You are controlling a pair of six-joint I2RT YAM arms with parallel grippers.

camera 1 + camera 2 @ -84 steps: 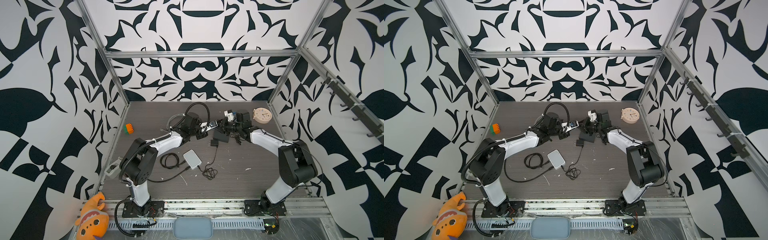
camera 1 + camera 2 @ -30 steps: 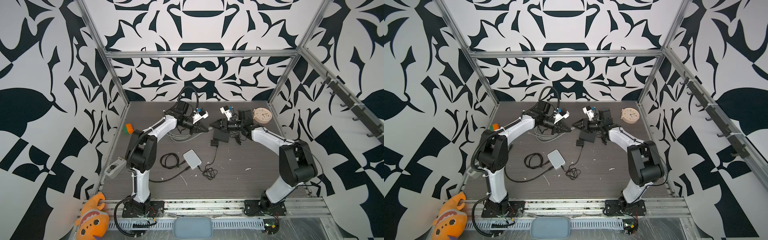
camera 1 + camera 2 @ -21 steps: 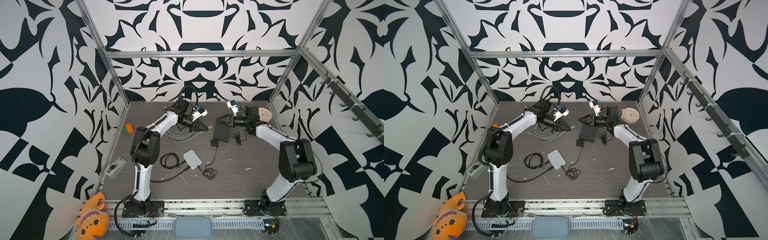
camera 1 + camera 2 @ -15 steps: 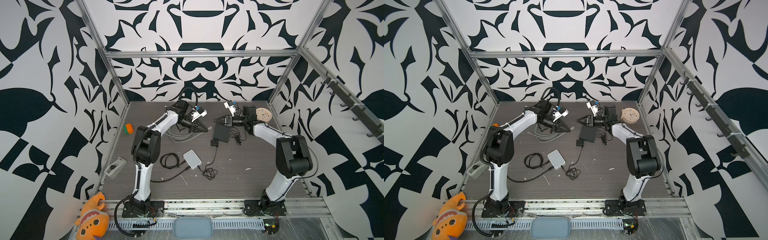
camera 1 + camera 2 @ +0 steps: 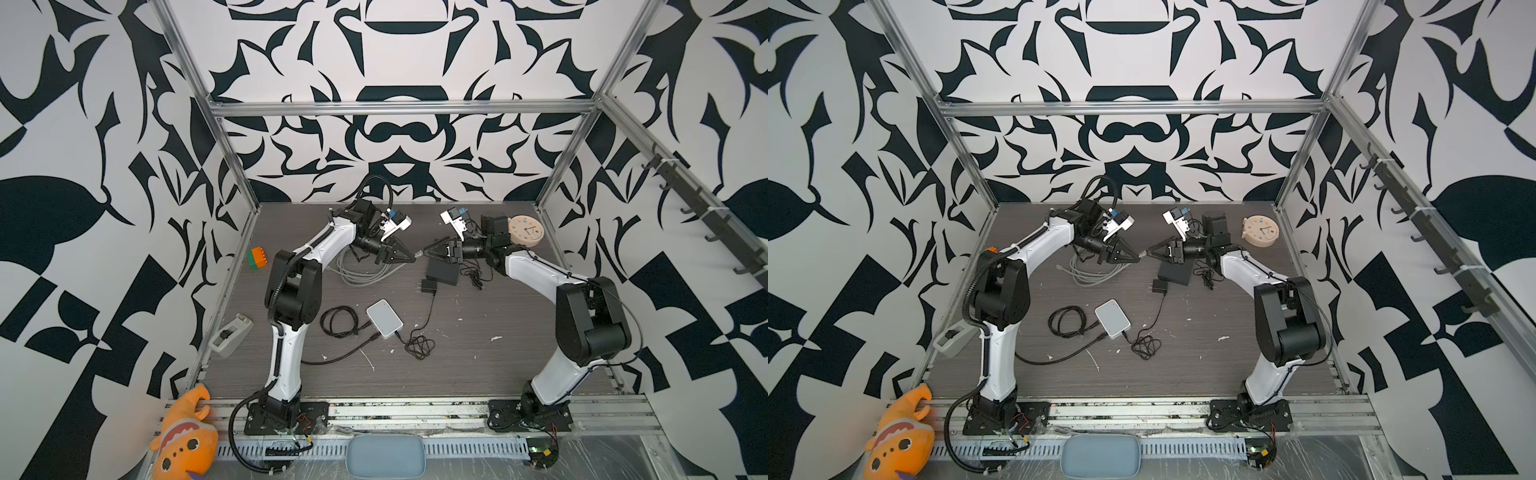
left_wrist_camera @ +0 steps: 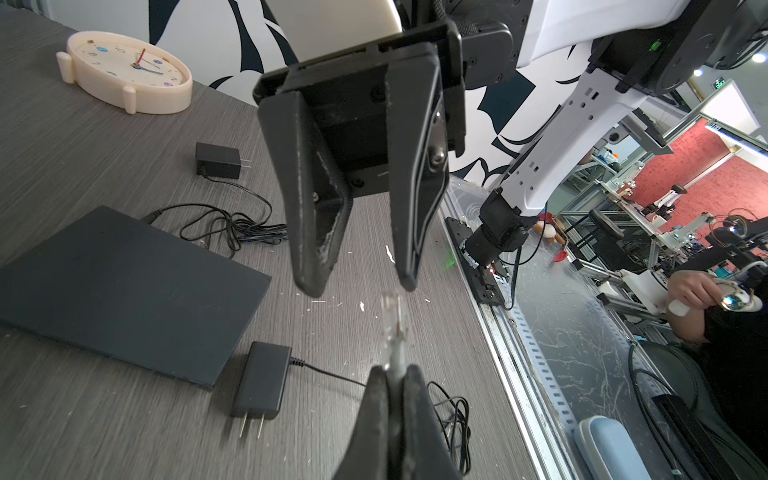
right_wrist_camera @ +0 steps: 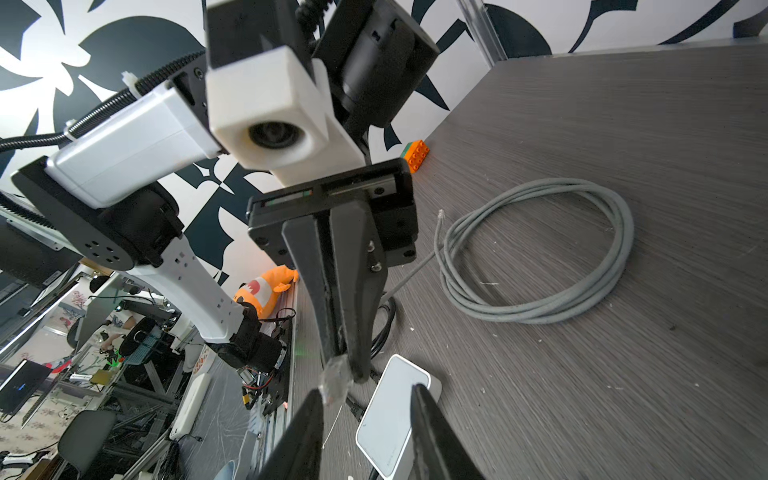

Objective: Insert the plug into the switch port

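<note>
My left gripper is shut on the grey cable just behind its clear plug, which it holds above the table and points to the right. In the left wrist view the plug sticks out past the shut left gripper. My right gripper faces it tip to tip with open jaws. In the right wrist view the plug touches one finger of the right gripper. The flat black switch lies on the table below the right gripper. Its ports do not show.
The grey cable coil lies under the left arm. A white box with black leads, a power adapter and a clock are also on the table. A brick and a tape dispenser lie at the left edge.
The right gripper has risen off the switch and settled level with the plug, tips almost meeting the left gripper's. The left gripper has also risen and turned.
</note>
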